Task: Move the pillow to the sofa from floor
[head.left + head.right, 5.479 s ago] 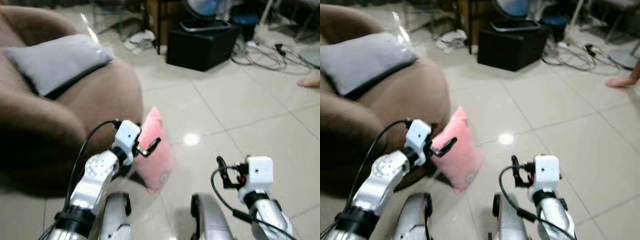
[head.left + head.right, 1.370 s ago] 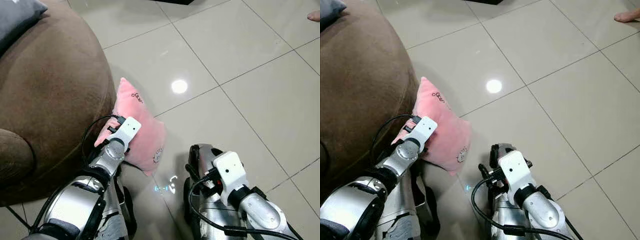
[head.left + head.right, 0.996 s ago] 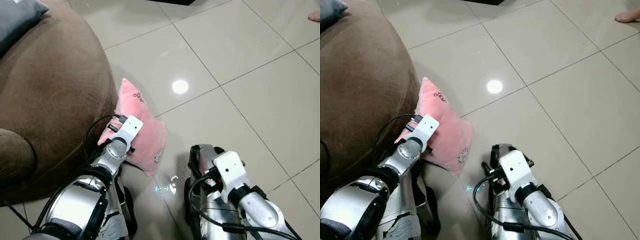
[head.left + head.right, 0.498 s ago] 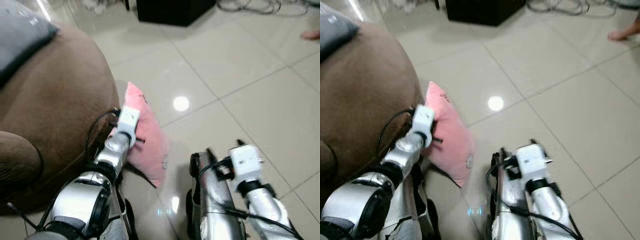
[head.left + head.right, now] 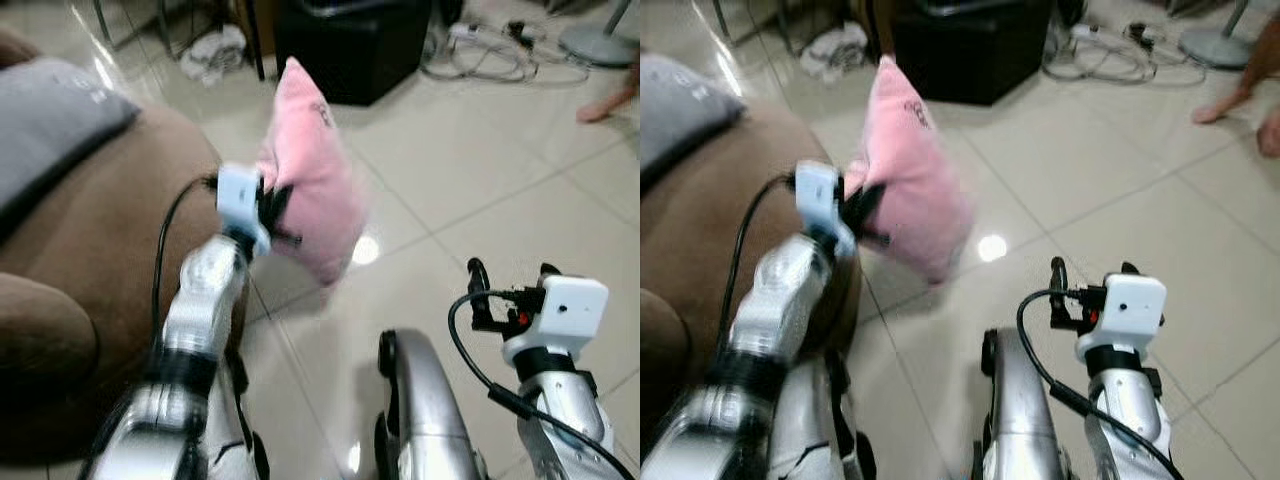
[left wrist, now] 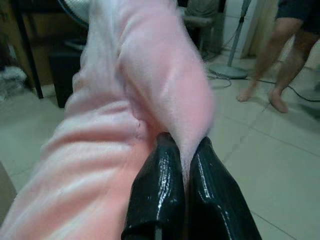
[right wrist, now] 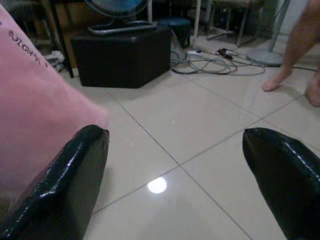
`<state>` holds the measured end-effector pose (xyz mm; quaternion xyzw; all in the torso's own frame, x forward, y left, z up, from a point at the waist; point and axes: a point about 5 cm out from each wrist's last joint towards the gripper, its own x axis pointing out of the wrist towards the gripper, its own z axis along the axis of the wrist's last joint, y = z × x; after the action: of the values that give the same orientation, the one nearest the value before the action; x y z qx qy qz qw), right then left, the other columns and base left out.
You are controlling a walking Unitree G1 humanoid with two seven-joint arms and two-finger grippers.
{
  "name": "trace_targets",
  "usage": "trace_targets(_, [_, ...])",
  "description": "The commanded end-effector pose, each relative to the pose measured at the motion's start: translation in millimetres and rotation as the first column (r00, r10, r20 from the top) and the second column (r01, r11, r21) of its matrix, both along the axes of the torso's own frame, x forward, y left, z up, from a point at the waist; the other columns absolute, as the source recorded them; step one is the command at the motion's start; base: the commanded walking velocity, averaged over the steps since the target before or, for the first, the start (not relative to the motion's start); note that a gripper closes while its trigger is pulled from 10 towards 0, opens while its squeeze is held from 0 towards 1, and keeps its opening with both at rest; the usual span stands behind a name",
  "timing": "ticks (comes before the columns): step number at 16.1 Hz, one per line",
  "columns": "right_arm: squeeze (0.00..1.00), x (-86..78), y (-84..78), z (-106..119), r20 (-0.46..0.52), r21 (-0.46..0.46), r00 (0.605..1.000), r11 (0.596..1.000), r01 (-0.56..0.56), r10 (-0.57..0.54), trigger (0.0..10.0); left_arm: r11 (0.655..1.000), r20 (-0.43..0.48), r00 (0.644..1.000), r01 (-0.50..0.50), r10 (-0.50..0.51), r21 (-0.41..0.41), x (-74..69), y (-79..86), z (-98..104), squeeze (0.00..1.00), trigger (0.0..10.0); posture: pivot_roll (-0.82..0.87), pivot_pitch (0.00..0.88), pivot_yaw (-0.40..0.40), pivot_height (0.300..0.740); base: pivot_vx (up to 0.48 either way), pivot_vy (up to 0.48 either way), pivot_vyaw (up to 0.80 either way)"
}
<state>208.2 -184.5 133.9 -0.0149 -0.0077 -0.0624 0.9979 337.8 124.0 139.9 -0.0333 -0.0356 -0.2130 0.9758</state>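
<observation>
The brown sofa [image 5: 90, 260] takes the left side of the head views, with a grey cushion [image 5: 50, 130] lying on its upper part; the tiled floor [image 5: 470, 190] spreads to the right, and far on it stand a black box [image 5: 350, 50] and a bundle of cables [image 5: 480, 50]; a person's bare feet [image 7: 290, 75] stand on the tiles at the far right.

The pink pillow [image 5: 310, 170] is the task's thing; it hangs in the air above the floor, just beside the sofa's rounded edge and not touching the tiles, its lower corner pointing down; the left tool [image 5: 272, 210] holds it, and in the left wrist view the two black fingers [image 6: 160, 190] are pressed close together with a fold of the pink cloth pinched between them.

The right tool [image 5: 505, 285] is low at the right, over the tiles, with its fingers spread wide and nothing between them.

As I judge it, the pick-up from the floor is done; what is left is to carry the pillow sideways over the sofa seat and to release it there; the pillow is not yet above the sofa.
</observation>
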Motion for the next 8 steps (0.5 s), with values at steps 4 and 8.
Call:
trace_targets(4, [0.0,3.3,-7.0,17,0.036,-0.002,0.999,1.0,0.0,0.0,10.0,0.997,0.044,0.996,0.083,-0.082,0.0,-22.2,-14.8,20,0.0,10.0,-0.1,0.039,0.0,0.609,0.0,0.0,0.0])
trace_targets(8, [0.0,7.0,-10.9,19,0.036,-0.017,0.999,1.0,-0.026,0.027,10.0,0.998,-0.006,0.999,0.043,-0.042,0.051,-34.2,-0.6,15,0.0,10.0,-0.07,0.029,-0.016,0.649,0.0,0.0,0.0])
